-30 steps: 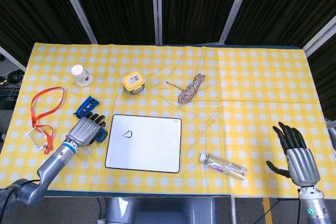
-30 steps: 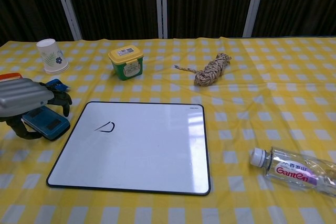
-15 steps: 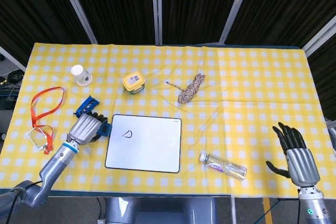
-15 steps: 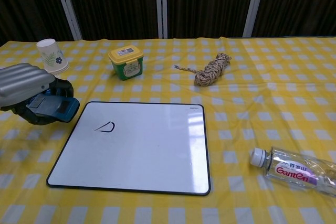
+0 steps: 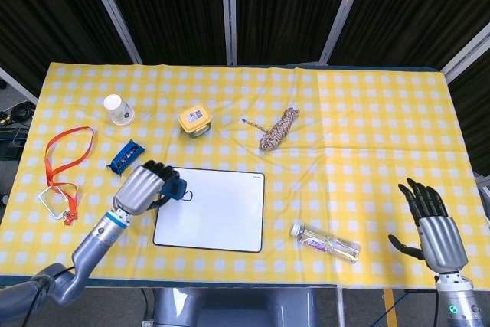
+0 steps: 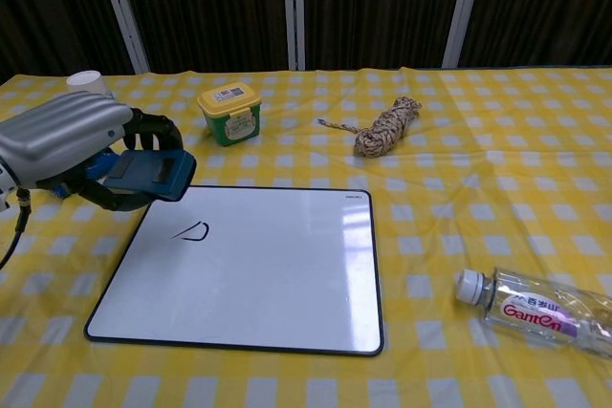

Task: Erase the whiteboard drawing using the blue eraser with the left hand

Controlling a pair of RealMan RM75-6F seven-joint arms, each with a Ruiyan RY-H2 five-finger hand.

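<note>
Chest view is showing the eraser [image 6: 148,175] gripped in the left hand [image 6: 72,145], fingers [image 6: 143,128] wrapping over its top and pinching it from both sides. It is hanging just above the board's [image 6: 277,265] 10 o'clock corner, tilted a little, its flat face looking down toward the drawing [image 6: 191,231], a small loop lying just past it at 5 o'clock from the eraser. In the head view the hand [image 5: 145,187] is covering that corner of the board [image 5: 222,212], and the drawing is still showing just past the eraser.

The eraser is looking like a light, stiff plastic block with a soft felt sole, so it should be handling easily; gripping the long sides, as the hand is doing now, is keeping the felt free to press flat. The board seems smooth and loose on the cloth, so I judge it may be sliding under a hard wipe.

Against the earlier frames, the eraser is no longer lying on the desk [image 6: 478,140] at the board's 9 o'clock side: it is lifted and carried in over the corner, with the hand raised and turned. The drawing is looking unchanged.

At 12 o'clock from the board, a yellow tub [image 6: 229,112] is standing; a rope [image 6: 387,129] at 1 o'clock; a bottle [image 6: 535,311] lying at 4 o'clock. The right hand [image 5: 432,223] is hovering well apart at the desk's 4 o'clock edge, fingers spread, holding nothing.
</note>
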